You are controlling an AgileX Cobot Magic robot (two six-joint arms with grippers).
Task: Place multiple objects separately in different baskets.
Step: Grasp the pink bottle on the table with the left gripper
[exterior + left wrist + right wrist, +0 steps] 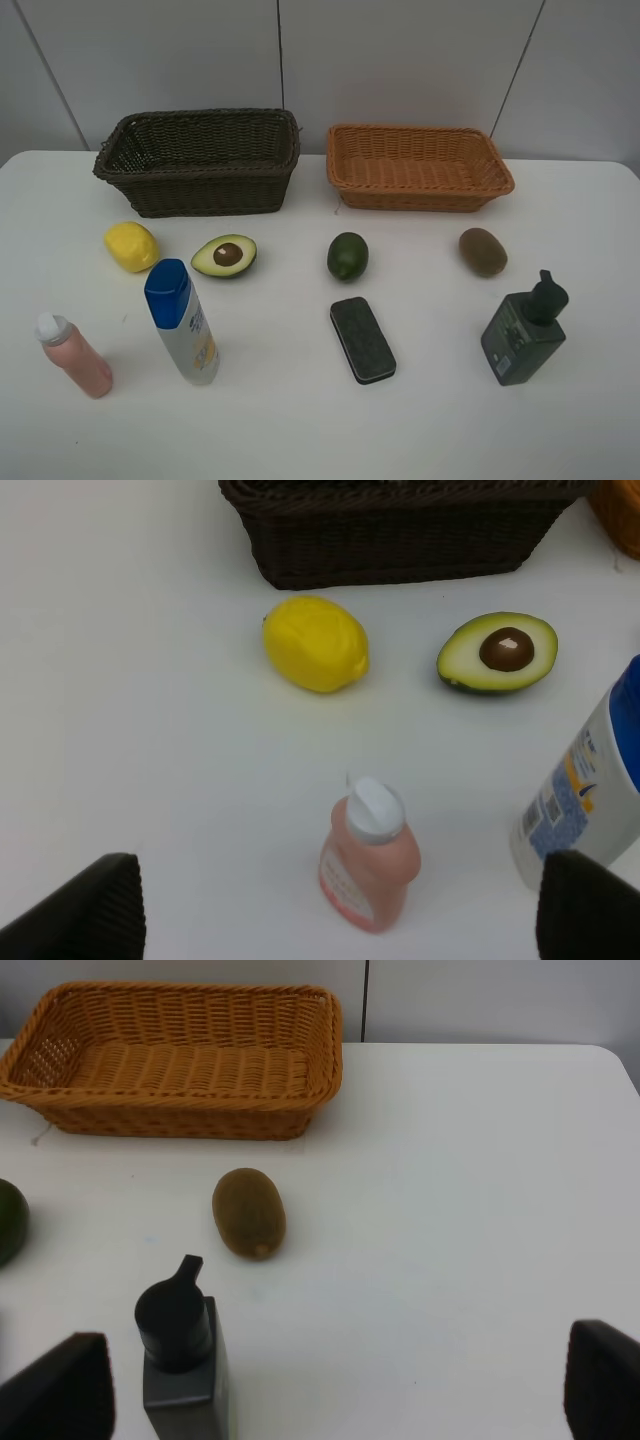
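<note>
A white desk (300, 430) is backed by grey wall panels (400, 60). The left hand (332, 915) and the right hand (330, 1390) are spread wide, and nothing is held or touched.

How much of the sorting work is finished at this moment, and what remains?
Nothing looks done: the dark brown woven basket and the orange-tan woven basket are both empty. Nothing is in hand; the left gripper and right gripper are open, holding nothing. Left on the white table: yellow lemon, halved avocado, green lime, brown kiwi, pink bottle, white blue-capped bottle, flat black eraser, dark-green pump bottle.
</note>
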